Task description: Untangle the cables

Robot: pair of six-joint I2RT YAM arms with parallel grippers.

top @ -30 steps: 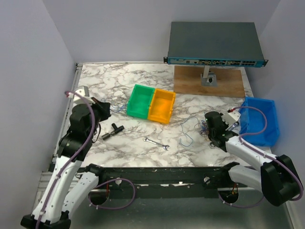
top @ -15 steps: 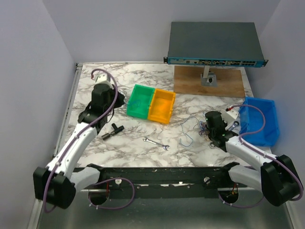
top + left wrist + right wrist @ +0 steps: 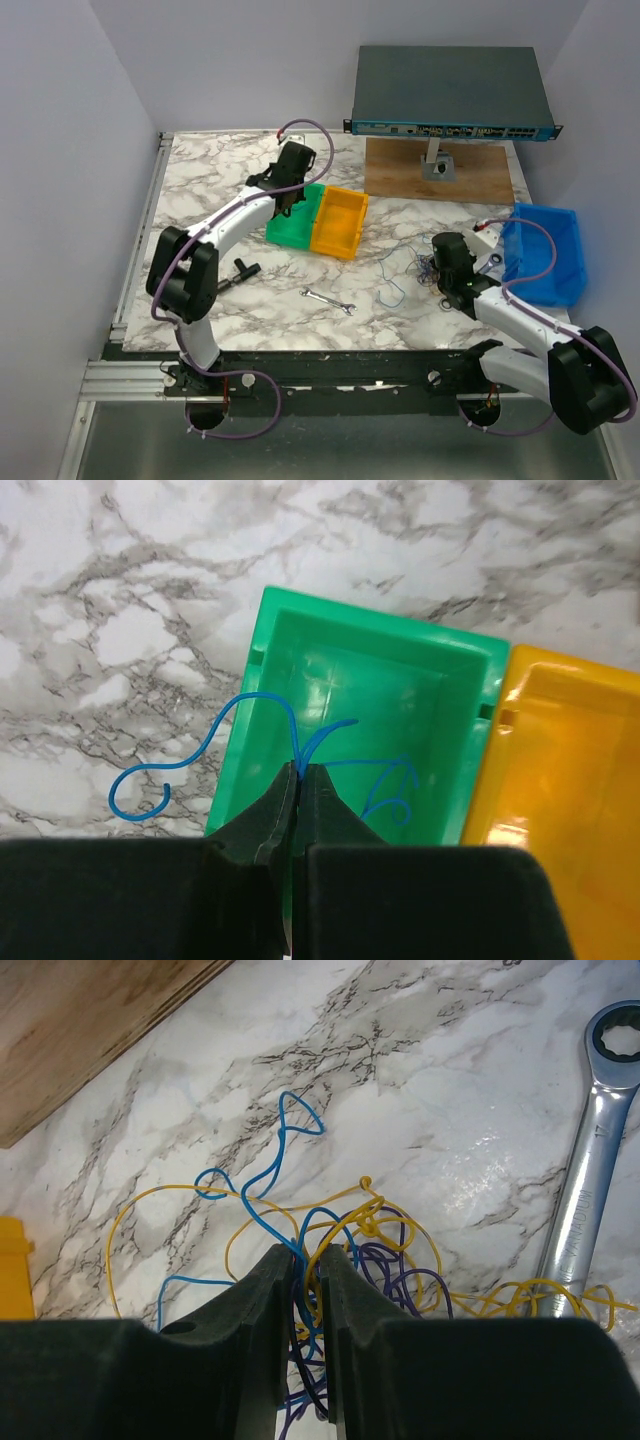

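Holding one blue wire pinched near its middle, the left tool is closed tight and hangs over the green bin, which sits against the orange bin. One end of the wire curls out past the bin's wall over the bench, and the other end curls over the bin's inside.

The other cables lie in a knot of yellow, blue and purple loops on the bench at the right, well apart from the bins and just beside a wrench. The right tool is nipped on several strands at the knot's near edge, its jaws almost together.

A release from here could leave the blue wire hooked on the rim or tip it out, since about half of it overhangs the wall. The springy strand might also cling to the jaw. On the right, gripping several strands at once means a pull would likely drag or tighten the whole knot instead of freeing one wire. The yellow loops reaching the wrench could snag on it.
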